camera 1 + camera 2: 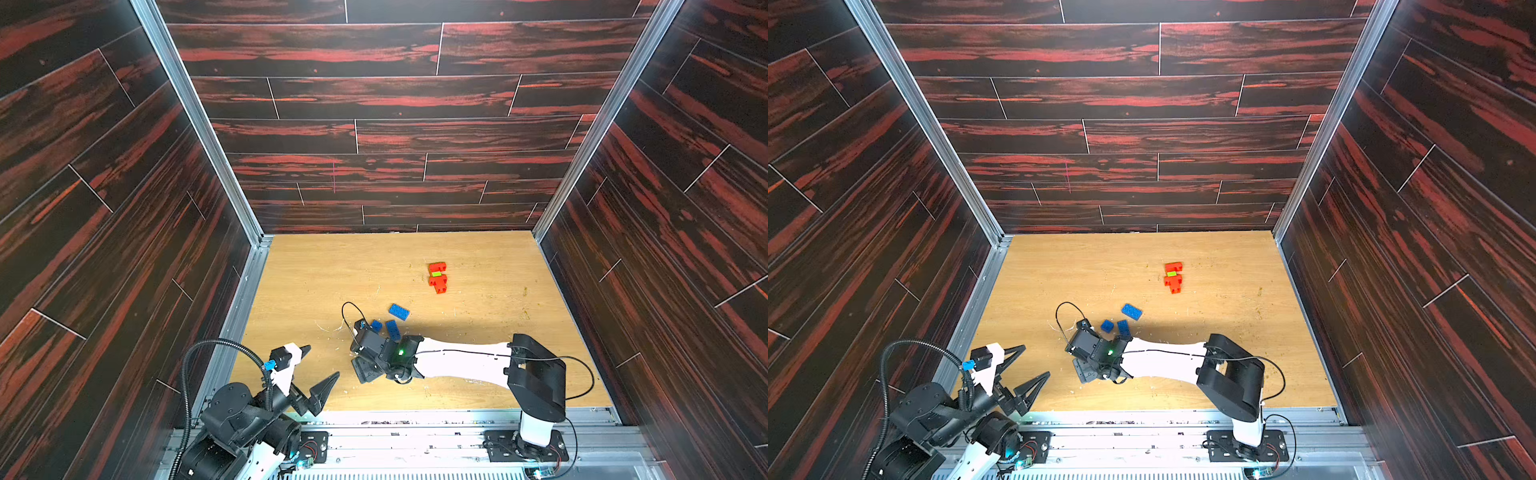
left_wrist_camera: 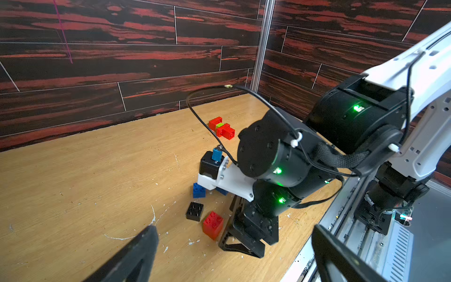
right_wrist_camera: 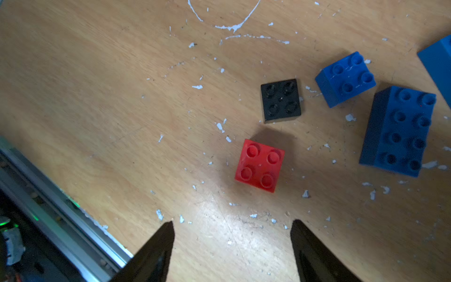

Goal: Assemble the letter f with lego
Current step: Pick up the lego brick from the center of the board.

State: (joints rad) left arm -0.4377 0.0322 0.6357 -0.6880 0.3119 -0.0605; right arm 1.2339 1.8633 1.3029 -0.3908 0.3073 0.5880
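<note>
**Worktop** (image 1: 478, 257): light wood grain, flecked with white scuffs, walled on three sides by dark panels.

**Lego, joined:** a red-orange assembly (image 1: 437, 277) is seen lying in the far half of the worktop, nearer its right edge. A lime green brick (image 1: 436, 274) is sandwiched between its red-orange parts.

**Lego, loose:** five bricks are grouped about the middle of the worktop, toward the near edge.
- A blue oblong brick (image 1: 399, 311) is set apart on the far side of the group.
- A second blue oblong brick (image 3: 400, 131) and a blue square brick (image 3: 345, 79) are close together, studs up.
- A black square brick (image 3: 280, 100) is just beside the blue square one, not touching it.
- A red square brick (image 3: 259, 165) is nearest the near edge, studs up.

**Right gripper** (image 3: 233, 223): lowered over the loose group. Its fingers (image 3: 156, 251) are spread apart with nothing between them, and the red square brick lies just ahead of the tips.

**Left gripper** (image 1: 323, 360): held above the near left corner, fingers spread wide and empty.
</note>
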